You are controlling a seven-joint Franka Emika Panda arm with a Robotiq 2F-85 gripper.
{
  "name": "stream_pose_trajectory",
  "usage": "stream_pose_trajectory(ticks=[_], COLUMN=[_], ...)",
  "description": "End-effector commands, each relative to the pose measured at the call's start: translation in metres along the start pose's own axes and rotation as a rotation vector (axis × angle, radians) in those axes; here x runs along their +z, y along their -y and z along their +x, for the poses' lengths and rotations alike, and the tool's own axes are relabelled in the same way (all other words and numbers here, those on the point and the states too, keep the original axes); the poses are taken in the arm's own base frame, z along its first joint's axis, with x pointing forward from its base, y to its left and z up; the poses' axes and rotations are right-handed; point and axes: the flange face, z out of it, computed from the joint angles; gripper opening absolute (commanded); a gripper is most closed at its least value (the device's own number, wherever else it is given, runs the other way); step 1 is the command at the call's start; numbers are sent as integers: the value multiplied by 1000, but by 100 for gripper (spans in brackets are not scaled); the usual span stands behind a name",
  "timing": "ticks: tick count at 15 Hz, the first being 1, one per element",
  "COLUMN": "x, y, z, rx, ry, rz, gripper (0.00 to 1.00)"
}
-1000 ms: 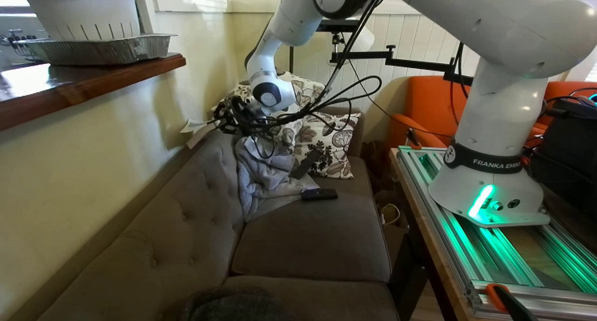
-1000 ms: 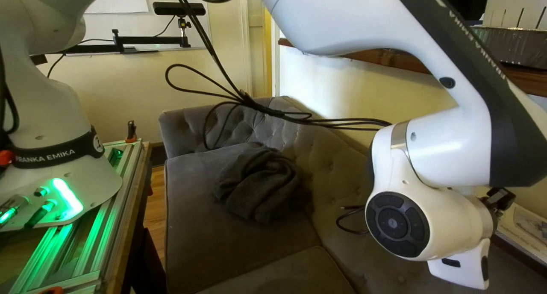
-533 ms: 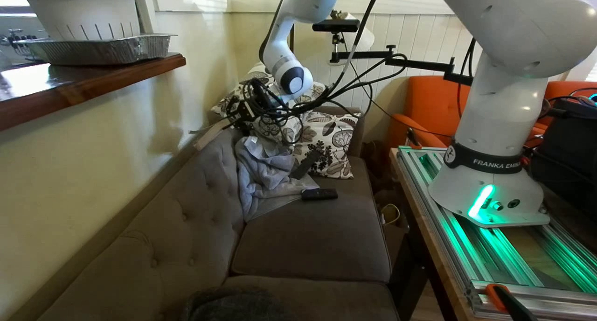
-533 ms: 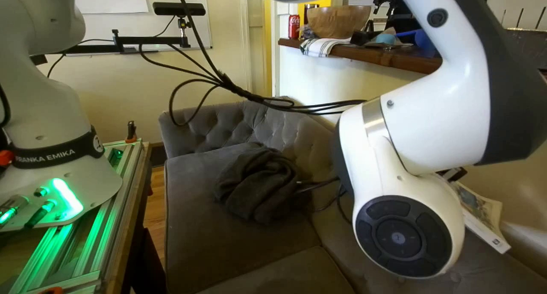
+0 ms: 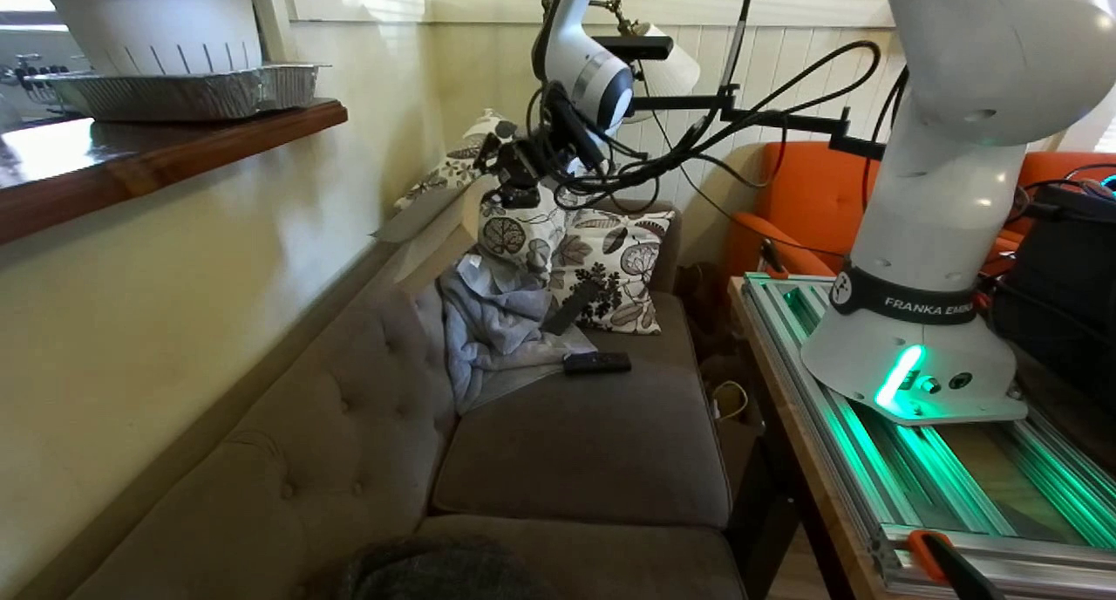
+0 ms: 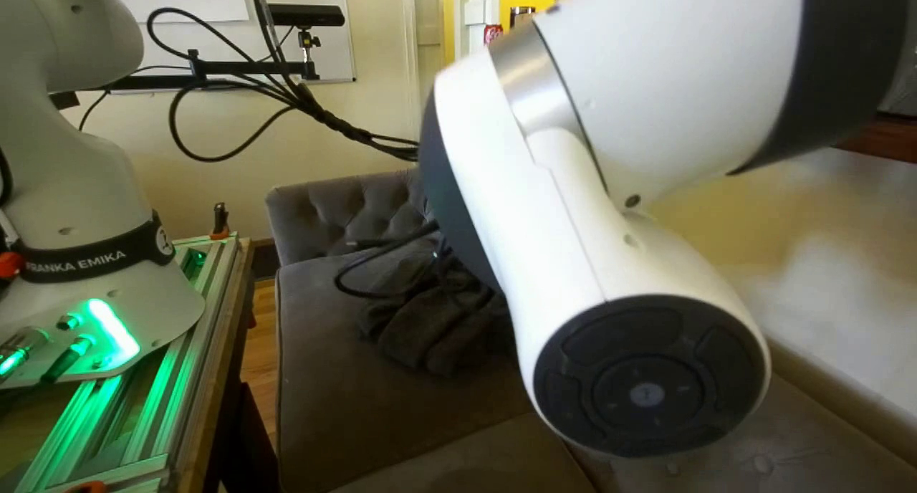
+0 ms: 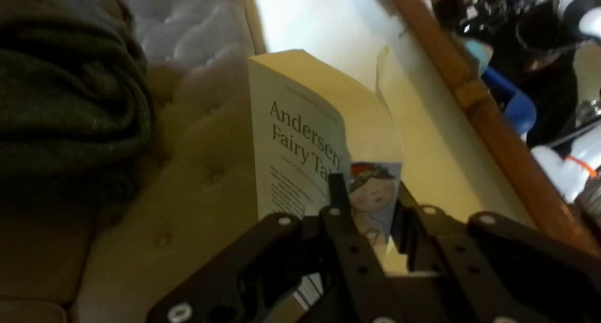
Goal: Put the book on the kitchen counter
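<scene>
Here the black two-fingered gripper (image 7: 370, 194) is clamped on a thick, pale paperback book (image 7: 298, 126), its fingers (image 7: 345, 219) apart only by the book's thickness. Tilted and held in the air, the book shows black lettering, "Andersen" over "Fairy", yellowish page edges, one cover curling outward, and a drawn face between the fingers. Behind it is a tufted, grey fabric sofa (image 7: 211, 126); farther off, apart, runs a brown, wood-edged counter (image 7: 474, 100).
</scene>
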Motion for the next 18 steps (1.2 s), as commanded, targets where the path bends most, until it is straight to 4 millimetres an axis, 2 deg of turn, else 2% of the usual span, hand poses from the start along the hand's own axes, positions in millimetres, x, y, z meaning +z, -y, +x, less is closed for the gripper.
stream_pose_trajectory(ticks=[1, 3, 6, 10, 13, 16, 18], x=[-14, -17, -9, 23, 67, 119, 151], y=[25, 45, 91, 152, 191, 226, 240], z=[-80, -116, -168, -208, -223, -214, -205], rx=[-42, -95, -209, -340, -412, -445, -447], ry=[207, 324, 457, 562, 581, 492, 421], rz=[-15, -13, 36, 61, 152, 323, 397], gripper=[10, 10, 10, 10, 10, 9, 9])
